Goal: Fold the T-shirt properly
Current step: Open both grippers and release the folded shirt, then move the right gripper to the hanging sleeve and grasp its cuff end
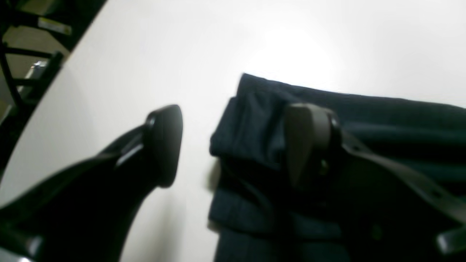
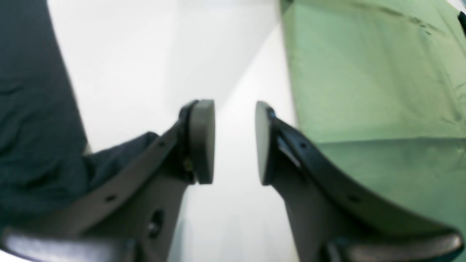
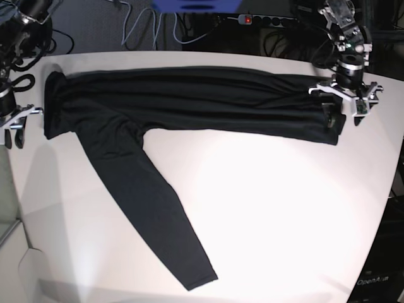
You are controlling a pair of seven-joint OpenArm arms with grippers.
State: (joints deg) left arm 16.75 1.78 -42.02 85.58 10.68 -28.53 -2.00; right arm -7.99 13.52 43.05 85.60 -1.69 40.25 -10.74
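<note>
Base view: T-shirt [image 3: 189,101] lies lengthwise left-right; left hand [image 3: 344,108] spread, right hand [image 3: 14,129] half-parted, both empty.

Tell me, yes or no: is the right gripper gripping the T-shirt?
No. In the right wrist view the right gripper stands open over bare white table, with the T-shirt off to one side.

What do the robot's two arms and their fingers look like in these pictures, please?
Both arms are black, with coiled dark cables near the wrists. The left gripper has curved black fingers ending in flat oval pads. The right gripper has the same build, its fingers greyish and dotted with small holes.
</note>
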